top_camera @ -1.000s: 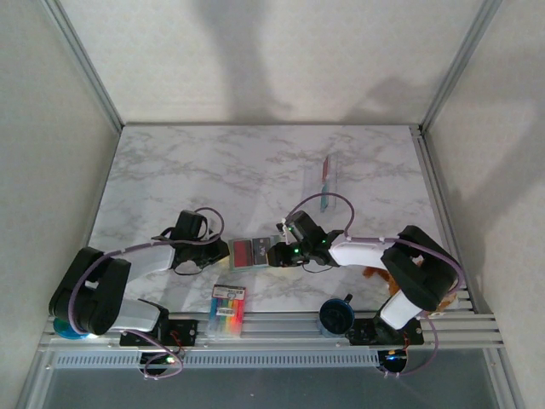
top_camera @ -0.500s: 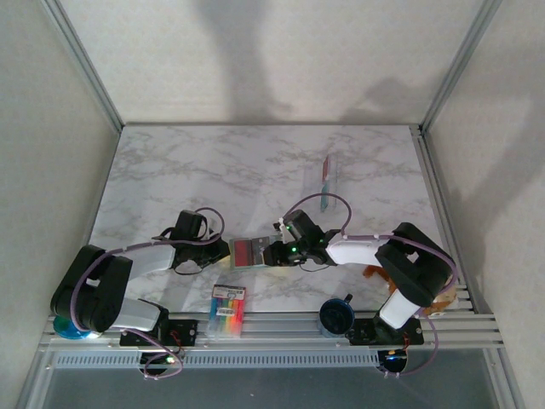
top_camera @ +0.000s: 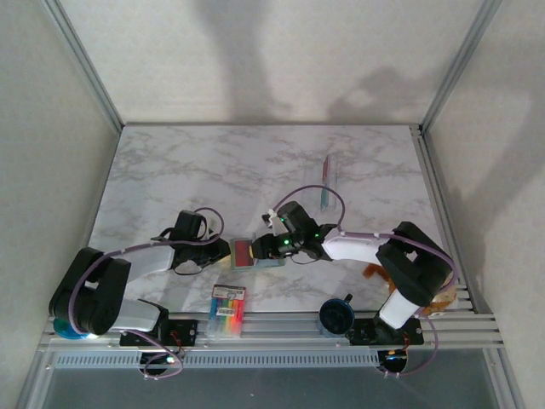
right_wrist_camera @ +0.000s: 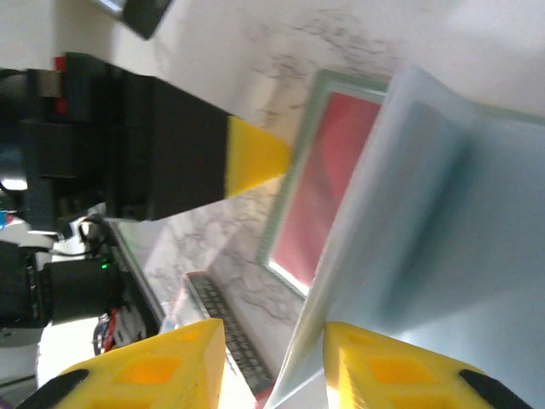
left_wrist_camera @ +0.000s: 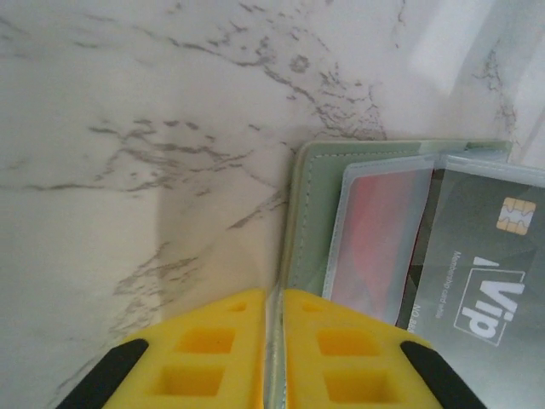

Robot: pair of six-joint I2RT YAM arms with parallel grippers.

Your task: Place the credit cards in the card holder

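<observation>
Left wrist view: the left gripper [left_wrist_camera: 274, 298] pinches an edge of the card holder [left_wrist_camera: 311, 213] on the table [left_wrist_camera: 128, 128]. The right gripper [right_wrist_camera: 274, 328] sits half open around its thin, bendy flap [right_wrist_camera: 409, 213]; hold softly.

Robot lab / test cell. Evidence: 2 robot arms, left arm [top_camera: 145, 253] and right arm [top_camera: 358, 250], are bolted side by side to an alu rail [top_camera: 281, 322] at the near edge of the counter [top_camera: 170, 170]. The marble-pattern counter is boxed in on 3 sides w/ plain white panels [top_camera: 272, 68], held by alu profile posts [top_camera: 83, 64]. Purple cables [top_camera: 320, 190] run exposed along both arms, and green status LEDs [top_camera: 283, 242] are lit on the right arm. Wrist views show moulded yellow finger pads and black motor housings, i.e. purpose-built hardware. Just a few small props lie on the counter, e.g. a marker pack [top_camera: 226, 308] and a card holder [top_camera: 245, 253].
</observation>
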